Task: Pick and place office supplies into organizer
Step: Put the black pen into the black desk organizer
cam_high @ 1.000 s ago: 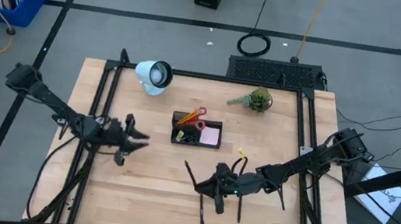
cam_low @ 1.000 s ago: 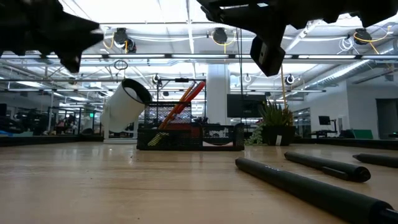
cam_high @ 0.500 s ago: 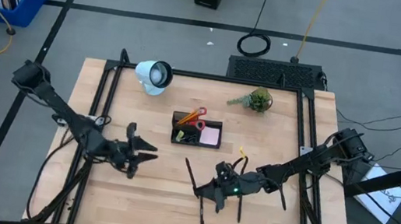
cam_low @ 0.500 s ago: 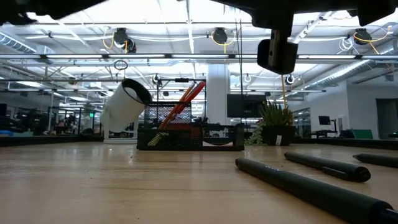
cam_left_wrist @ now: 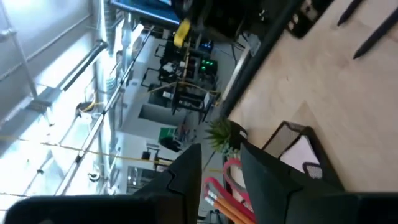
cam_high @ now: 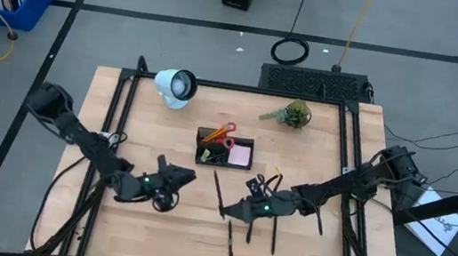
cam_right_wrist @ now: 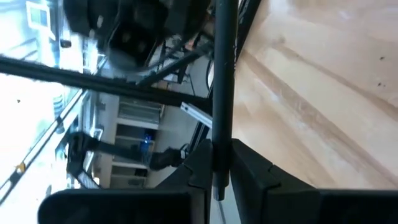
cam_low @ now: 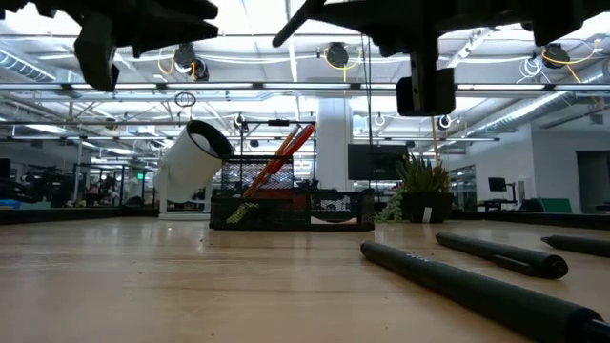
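High view first, and we read the table from 9 o'clock across to 3 o'clock. At about 8 o'clock we see the left gripper (cam_high: 175, 177) raised above bare wood; its wrist view shows the 2 fingers (cam_left_wrist: 186, 171) a little apart with nothing between them. Toward 11 o'clock the white round lamp (cam_high: 176, 85) lies on its side. Just past the table's middle toward 12 o'clock sits the organizer (cam_high: 224, 150), holding the red-handled scissors (cam_high: 224, 137), orange pencils (cam_high: 215, 132) and the pink sticky-note pad (cam_high: 240, 155). At 1 o'clock from it stands the small green plant (cam_high: 296, 113).

Toward 6 o'clock from the organizer we find the right gripper (cam_high: 230, 211) clamped on 1 black pen (cam_high: 218, 195); in the right wrist view the pen (cam_right_wrist: 222, 81) runs straight out between the closed fingers (cam_right_wrist: 200, 163), lifted off the wood. Near it, 2 more pens (cam_high: 230, 244) and (cam_high: 273, 236) lie on the table, and another (cam_high: 318, 220) lies toward 4 o'clock. A small yellow piece (cam_high: 276, 172) is on the right arm's cable, above the table.
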